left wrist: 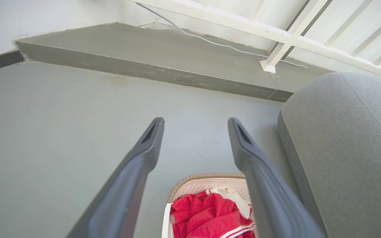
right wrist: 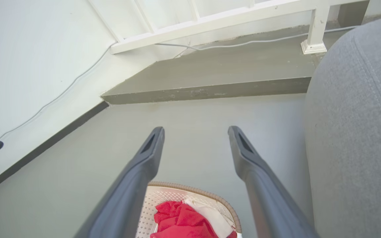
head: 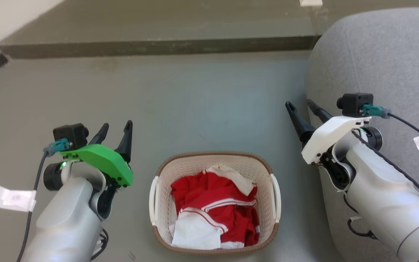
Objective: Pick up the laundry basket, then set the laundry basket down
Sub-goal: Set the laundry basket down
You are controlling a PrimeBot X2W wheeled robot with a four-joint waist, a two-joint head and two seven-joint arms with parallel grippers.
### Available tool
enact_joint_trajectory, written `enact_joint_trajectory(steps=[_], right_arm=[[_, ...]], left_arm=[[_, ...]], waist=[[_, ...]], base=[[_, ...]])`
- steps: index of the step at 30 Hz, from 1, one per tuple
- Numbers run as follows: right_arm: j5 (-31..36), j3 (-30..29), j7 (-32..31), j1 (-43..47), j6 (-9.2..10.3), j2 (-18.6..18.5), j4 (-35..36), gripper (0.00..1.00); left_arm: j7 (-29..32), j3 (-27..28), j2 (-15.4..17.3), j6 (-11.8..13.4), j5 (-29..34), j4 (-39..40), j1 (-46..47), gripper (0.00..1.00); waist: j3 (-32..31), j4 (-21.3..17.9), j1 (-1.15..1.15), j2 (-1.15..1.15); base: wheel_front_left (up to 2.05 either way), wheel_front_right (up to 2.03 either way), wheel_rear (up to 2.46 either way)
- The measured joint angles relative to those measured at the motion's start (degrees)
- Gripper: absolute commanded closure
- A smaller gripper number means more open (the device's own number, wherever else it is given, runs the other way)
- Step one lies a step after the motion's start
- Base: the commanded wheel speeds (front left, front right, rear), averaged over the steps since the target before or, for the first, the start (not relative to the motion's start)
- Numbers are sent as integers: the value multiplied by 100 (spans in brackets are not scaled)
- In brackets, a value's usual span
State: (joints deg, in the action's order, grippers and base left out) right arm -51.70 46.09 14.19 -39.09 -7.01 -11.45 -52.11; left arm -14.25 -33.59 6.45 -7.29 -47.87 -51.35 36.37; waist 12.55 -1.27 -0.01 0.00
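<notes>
Before me a grey floor (head: 195, 102) ran up to a low step (head: 158, 46), a grey upholstered seat (head: 376, 54) stood on my right, a white cable (left wrist: 210, 40) trailed beneath a white railing (left wrist: 289, 37), and red-and-white clothes (head: 213, 207) lay crumpled.

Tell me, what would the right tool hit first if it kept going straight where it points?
The right tool would probably meet the bare floor first, short of the step; the sofa lies off to one side. Depth is hard to judge.
</notes>
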Motion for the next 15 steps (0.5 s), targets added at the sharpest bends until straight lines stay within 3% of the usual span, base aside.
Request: enact_joint_trajectory(steps=[15], right_arm=[[903, -1091, 15, 1066, 425, -265, 1501, 0]], left_arm=[[-16, 938, 166, 359, 766, 1567, -1072, 0]], waist=[[-973, -51, 0, 0]], base=[[0, 0, 0]])
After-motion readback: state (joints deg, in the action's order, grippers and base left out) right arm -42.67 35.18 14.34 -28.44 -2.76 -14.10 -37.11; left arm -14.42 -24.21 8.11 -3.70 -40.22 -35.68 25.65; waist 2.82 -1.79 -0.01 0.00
